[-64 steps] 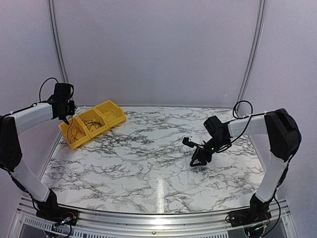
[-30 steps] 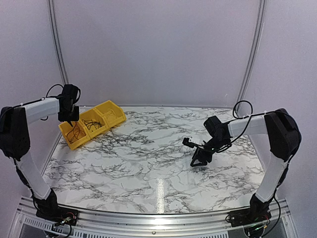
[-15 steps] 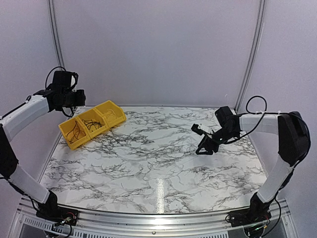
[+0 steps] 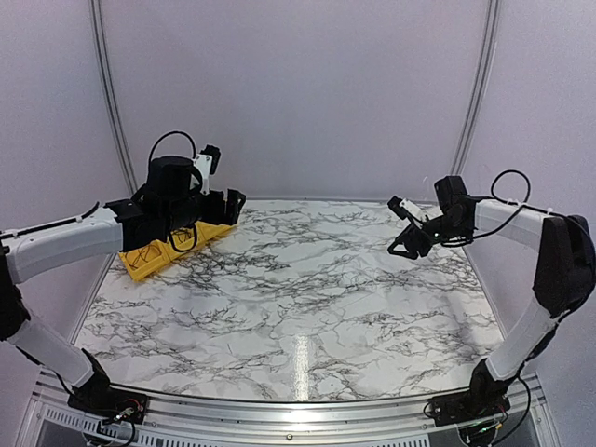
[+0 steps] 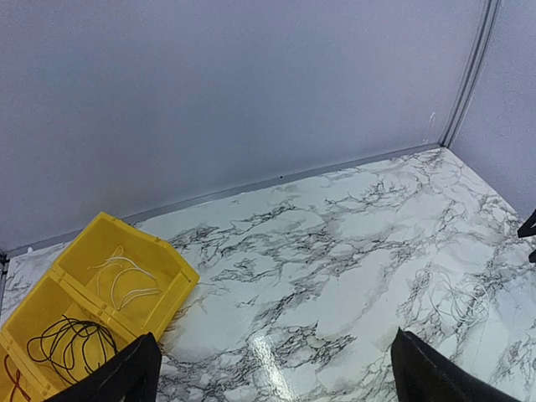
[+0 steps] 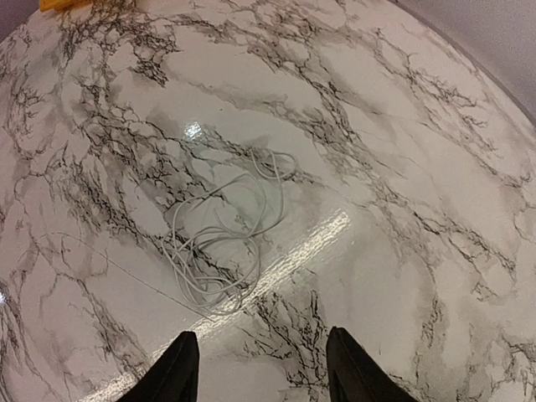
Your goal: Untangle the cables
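From above, we find the left arm (image 4: 65,237) hiding much of the yellow three-compartment plastic bin (image 4: 138,268). Its middle compartment holds thin dark looped cables (image 5: 71,347), with reddish ones cut off at lower left. The left claw (image 5: 274,335) gapes wide and the right claw (image 6: 261,333) is half open; both have swung toward frame right since earlier. White wire loops (image 6: 222,243) lie on the marble worktop (image 6: 402,126).

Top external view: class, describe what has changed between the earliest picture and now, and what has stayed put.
The left tool has swung rightward from the left end of the yellow bin to above its right end. The right tool has risen and moved toward the far right. Both are open and hold nothing. The bin stayed in place.
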